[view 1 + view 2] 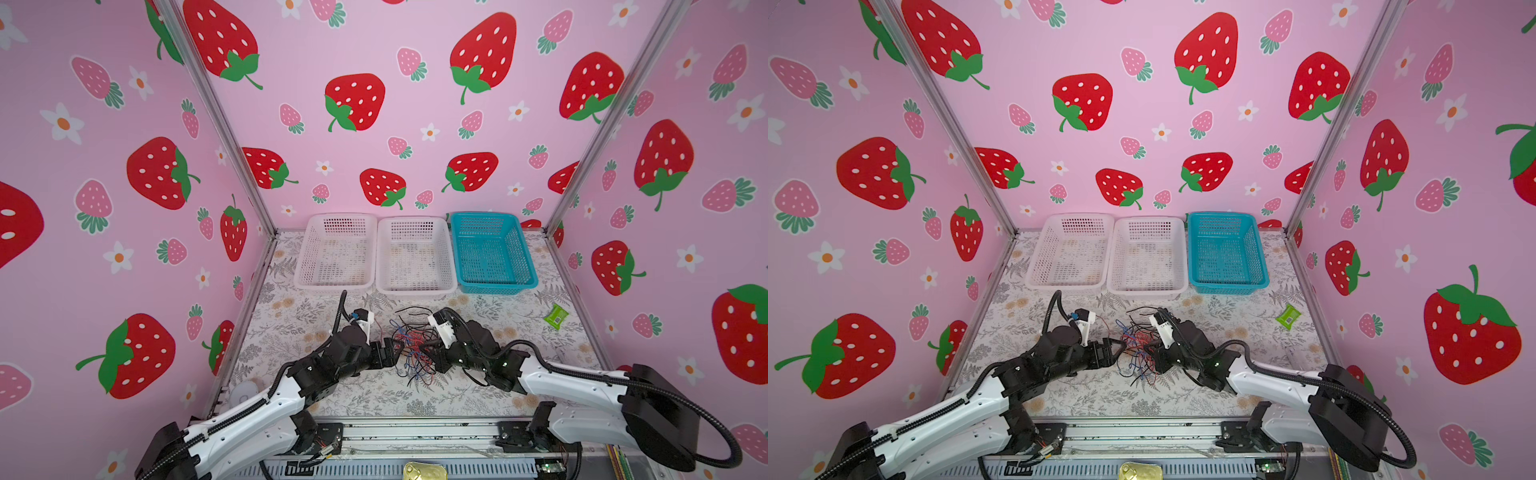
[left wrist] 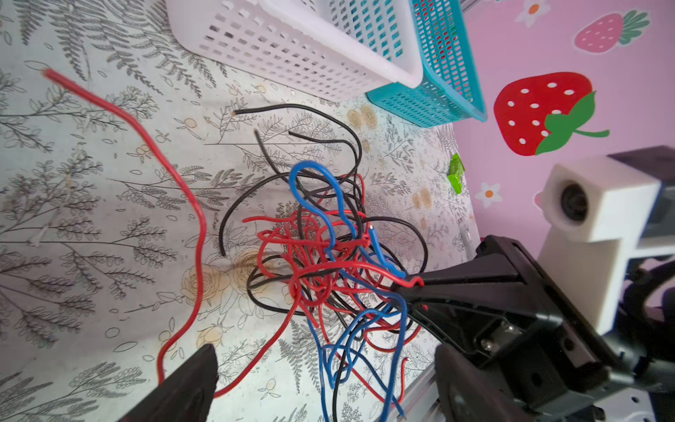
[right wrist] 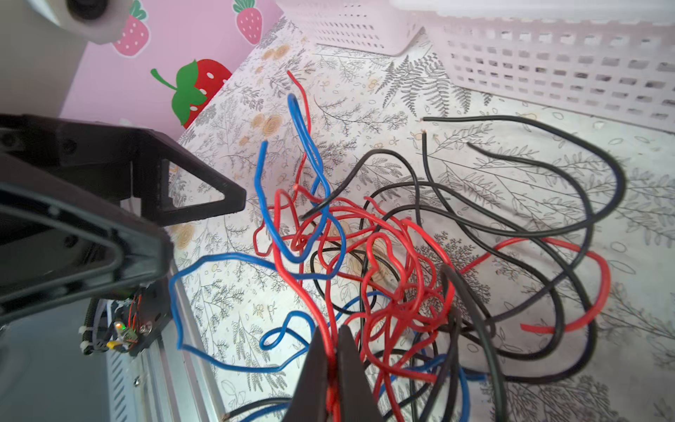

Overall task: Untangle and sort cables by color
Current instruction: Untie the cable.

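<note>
Looking at 1 tangle of cables [image 1: 409, 351] lying approx mid-table on the floral table [image 1: 286, 328], squeezed btw 2 grippers. Counting 3 colours in it: red, blue, black; no. of strands impossible to tell inside the knot. Seeing the right gripper [image 3: 332, 341] clamping on red cable at the heap's edge, jaws pressed together w/ the red strand pinched btw the fingers [image 3: 316, 372]. Seeing the left gripper [image 2: 327, 352] standing wide apart, just starting to close, fingers [image 2: 190, 387] straddling the heap's edge w/ red and blue strands passing btw them. Noting 1 long red strand [image 2: 199, 234] trailing out of the knot on its own, and black loops spreading toward the baskets. Counting 3 baskets sitting side by side along the back wall: left white basket [image 1: 336, 286], middle white basket [image 1: 415, 290], teal basket [image 1: 494, 289] — 2 white, 1 teal. Spotting 1 green packet [image 1: 556, 316] lying well apart from the heap, over on the right side.
</note>
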Controlling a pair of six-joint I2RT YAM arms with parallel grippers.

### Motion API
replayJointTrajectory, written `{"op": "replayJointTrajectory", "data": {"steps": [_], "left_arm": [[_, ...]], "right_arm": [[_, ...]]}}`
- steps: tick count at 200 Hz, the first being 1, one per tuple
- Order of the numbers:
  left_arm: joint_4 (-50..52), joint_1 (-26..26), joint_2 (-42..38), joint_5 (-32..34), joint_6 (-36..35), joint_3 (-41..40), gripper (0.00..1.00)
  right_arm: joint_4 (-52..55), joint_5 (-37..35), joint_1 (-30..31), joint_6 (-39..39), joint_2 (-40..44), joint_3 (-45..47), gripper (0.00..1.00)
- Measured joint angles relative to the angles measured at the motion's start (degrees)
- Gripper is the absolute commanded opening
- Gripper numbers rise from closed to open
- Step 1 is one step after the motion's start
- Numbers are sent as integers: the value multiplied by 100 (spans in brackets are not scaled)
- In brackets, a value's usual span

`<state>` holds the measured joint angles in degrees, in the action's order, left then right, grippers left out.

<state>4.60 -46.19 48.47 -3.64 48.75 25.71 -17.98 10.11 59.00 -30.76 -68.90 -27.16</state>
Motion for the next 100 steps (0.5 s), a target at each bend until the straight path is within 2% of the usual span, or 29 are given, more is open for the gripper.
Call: {"op": "replayJointTrajectory", "data": {"steps": [25,60,77,100], "left_arm": [[-216,-33,2,-48,-13,-74,86],[-417,-87,175,-157,-24,-179,69],[-505,-133,291,-195,-52,-179,66],[-538,-181,367,-197,-63,-179,55]], "right_arm": [[33,42,0,90,87,-74,0],[164,24,0,131,111,-186,0],[229,24,-2,151,114,-195,0],[308,42,-2,153,114,-210,0]]}}
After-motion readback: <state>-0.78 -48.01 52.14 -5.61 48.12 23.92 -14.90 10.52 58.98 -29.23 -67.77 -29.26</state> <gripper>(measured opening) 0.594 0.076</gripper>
